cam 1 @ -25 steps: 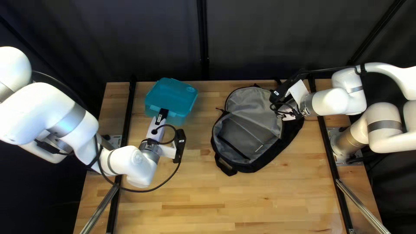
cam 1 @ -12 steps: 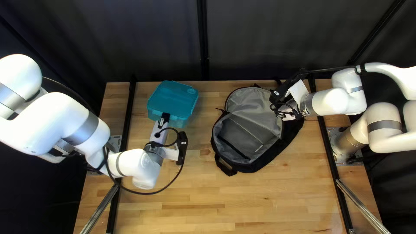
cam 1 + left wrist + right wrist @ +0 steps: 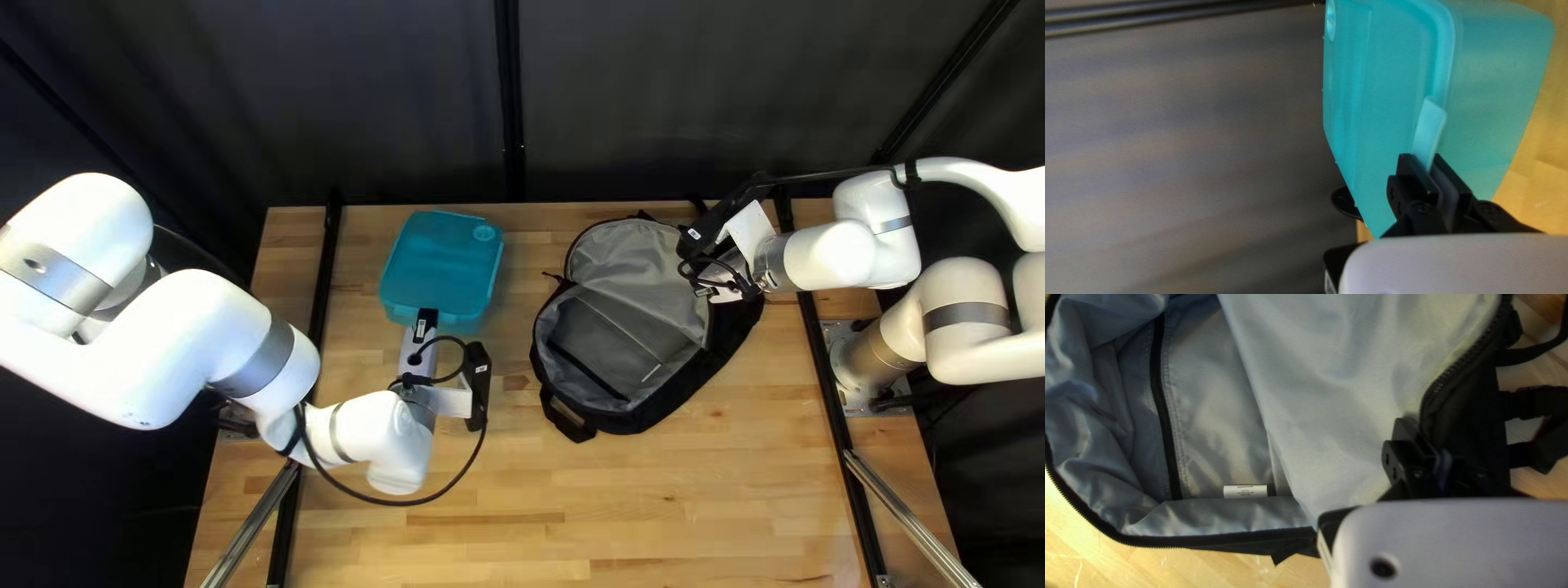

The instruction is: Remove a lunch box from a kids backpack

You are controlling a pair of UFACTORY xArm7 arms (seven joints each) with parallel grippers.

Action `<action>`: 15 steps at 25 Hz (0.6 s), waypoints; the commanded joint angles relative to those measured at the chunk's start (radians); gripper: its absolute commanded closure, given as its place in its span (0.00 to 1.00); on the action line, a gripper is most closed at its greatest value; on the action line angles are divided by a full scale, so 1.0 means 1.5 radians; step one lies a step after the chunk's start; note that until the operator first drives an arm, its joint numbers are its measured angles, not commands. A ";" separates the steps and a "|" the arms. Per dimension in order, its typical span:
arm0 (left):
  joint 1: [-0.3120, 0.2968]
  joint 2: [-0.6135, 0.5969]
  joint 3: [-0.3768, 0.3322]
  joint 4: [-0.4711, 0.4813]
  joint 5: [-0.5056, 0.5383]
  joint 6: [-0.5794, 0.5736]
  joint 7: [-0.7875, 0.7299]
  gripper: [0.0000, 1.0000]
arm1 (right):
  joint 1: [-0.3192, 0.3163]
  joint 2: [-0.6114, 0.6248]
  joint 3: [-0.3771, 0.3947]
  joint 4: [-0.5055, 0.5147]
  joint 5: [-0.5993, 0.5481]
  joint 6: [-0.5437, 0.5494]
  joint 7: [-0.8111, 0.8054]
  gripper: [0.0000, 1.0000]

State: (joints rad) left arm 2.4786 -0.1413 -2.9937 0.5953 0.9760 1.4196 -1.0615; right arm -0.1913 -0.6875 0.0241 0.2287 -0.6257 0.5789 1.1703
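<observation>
Left gripper point(image 3: 1429, 162) pinches the lunch box latch point(image 3: 1429, 126) tight, carry handle I guess; right gripper point(image 3: 1424, 438) clamps the backpack flap point(image 3: 1339, 392) open.

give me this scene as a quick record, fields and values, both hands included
lunch box: teal, lid on
box place: outside the backpack, beside it
backpack: black, lying unzipped on the table
lining: grey, with a white label
left hand: shut on the box's front tab
right hand: shut on the edge of the flap
box resting or lifted: cannot tell
</observation>
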 commanded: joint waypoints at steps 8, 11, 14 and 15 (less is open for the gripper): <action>0.017 -0.024 0.008 0.045 -0.083 -0.039 -0.036 0.95 | 0.000 0.000 0.000 0.000 0.000 0.000 0.000 1.00; 0.028 -0.031 0.015 0.060 -0.100 -0.061 -0.034 0.76 | 0.000 0.000 0.000 0.000 0.000 0.000 0.000 1.00; 0.040 -0.018 0.021 0.068 -0.123 -0.074 -0.021 0.00 | 0.000 0.000 0.000 0.000 0.000 0.000 0.000 1.00; 0.044 -0.013 0.023 0.072 -0.132 -0.080 -0.017 0.00 | 0.000 0.000 0.000 0.000 0.000 0.000 0.000 1.00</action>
State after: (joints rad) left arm 2.5308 -0.1753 -2.9664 0.6917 0.8053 1.3166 -1.1002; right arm -0.1913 -0.6875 0.0241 0.2287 -0.6257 0.5789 1.1703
